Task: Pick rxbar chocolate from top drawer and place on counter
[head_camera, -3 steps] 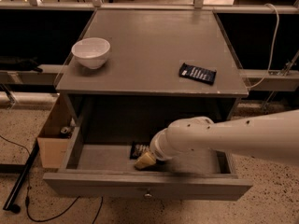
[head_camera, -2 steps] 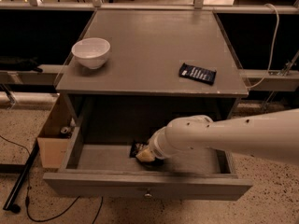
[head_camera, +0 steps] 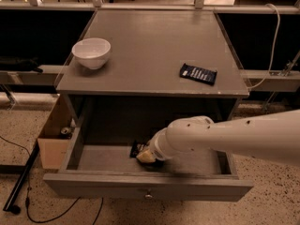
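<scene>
One counter (head_camera: 150,36) is bearing one white bowl (head_camera: 92,52) and one navy-blue bar (head_camera: 198,73), one top drawer (head_camera: 192,188) is holding one rxbar chocolate (head_camera: 137,148), one gripper (head_camera: 146,157) is sitting low inside that drawer right at it, and one cardboard box (head_camera: 51,151) is standing alongside.

No text, brand or number can be read anywhere. A dark wrapped bar (head_camera: 198,73) on the counter (head_camera: 150,41), above the top drawer (head_camera: 108,186), carries pale lettering blocks that cannot be made out. The gripper (head_camera: 146,156) sits inside the top drawer at the rxbar chocolate (head_camera: 136,149), whose wrapper shows no legible print.
</scene>
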You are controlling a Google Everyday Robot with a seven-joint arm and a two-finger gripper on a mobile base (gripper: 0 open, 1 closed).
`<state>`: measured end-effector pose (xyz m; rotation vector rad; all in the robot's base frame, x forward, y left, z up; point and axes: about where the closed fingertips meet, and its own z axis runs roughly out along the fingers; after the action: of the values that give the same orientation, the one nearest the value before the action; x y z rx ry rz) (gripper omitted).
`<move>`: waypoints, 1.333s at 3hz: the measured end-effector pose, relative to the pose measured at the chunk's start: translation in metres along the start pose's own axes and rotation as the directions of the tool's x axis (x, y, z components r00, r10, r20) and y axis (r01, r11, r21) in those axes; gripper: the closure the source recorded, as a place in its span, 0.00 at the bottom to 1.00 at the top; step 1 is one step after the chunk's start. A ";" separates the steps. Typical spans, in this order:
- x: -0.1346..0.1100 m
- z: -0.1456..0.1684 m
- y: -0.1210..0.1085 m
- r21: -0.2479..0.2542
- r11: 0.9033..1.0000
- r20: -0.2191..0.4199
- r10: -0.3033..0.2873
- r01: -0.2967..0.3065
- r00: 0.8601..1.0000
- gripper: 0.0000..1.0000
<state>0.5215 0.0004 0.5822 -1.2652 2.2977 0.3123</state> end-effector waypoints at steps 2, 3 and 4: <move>-0.007 -0.007 0.001 0.000 1.000 0.000 0.000 0.000 1.000 1.00; -0.010 -0.009 0.002 0.000 1.000 -0.001 0.000 0.000 1.000 1.00; -0.021 -0.067 -0.007 0.074 0.996 -0.007 -0.049 0.050 0.999 1.00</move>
<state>0.5164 -0.0163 0.6506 -1.2852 2.2568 0.2048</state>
